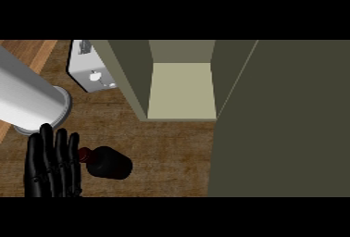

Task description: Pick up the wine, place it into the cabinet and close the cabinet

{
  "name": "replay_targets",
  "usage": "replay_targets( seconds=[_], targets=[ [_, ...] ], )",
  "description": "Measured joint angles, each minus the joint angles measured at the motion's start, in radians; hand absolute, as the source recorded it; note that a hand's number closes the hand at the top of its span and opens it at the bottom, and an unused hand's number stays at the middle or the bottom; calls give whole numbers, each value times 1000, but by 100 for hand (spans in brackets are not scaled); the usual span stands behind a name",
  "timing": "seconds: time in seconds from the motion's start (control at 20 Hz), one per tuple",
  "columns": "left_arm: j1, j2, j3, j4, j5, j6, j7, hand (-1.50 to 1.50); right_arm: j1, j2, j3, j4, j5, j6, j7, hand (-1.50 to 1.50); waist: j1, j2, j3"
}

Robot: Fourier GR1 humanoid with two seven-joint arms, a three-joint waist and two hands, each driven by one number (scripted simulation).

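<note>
Down on the wooden counter [171, 152] stands the dark wine [108, 162], its neck touching the left hand [53, 162], whose fingers are straight and together, holding nothing. Beyond it the cabinet [181, 88] stands open, its door [280, 120] swung out at right, with a grey cylinder [31, 95] at left.

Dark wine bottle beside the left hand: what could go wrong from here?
1. The dark wine bottle stands upright on the wooden counter; a nudge from the open black left hand might tip it over.
2. The open olive cabinet door stands beside the narrow pale shelf; the bottle could clip it going in.
</note>
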Motion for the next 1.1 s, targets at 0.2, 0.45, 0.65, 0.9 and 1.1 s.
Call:
replay_targets(
  seconds=[0.2, 0.45, 0.65, 0.9, 1.1],
  targets=[
    [34, 18, 3, -6, 8, 0, 2, -150, -11, 1, 6, -6, 5, -7, 16, -150, -1, 0, -1],
    [78, 53, 5, -1, 45, 34, -31, -150, -25, 7, 16, -8, 12, -15, 29, -150, -4, 1, -2],
    [102, 94, 27, -1, 108, 56, -53, -150, -28, 8, 19, -9, 17, -14, 32, -150, -7, 2, -2],
    [134, 145, 41, 6, 275, 102, -129, -150, -44, 10, 27, -11, 24, -20, 48, -150, -8, 2, -4],
    [152, 177, 80, 6, 465, 129, -225, -150, -46, 14, 43, -18, 29, -27, 64, -150, -10, 2, -4]
  ],
)
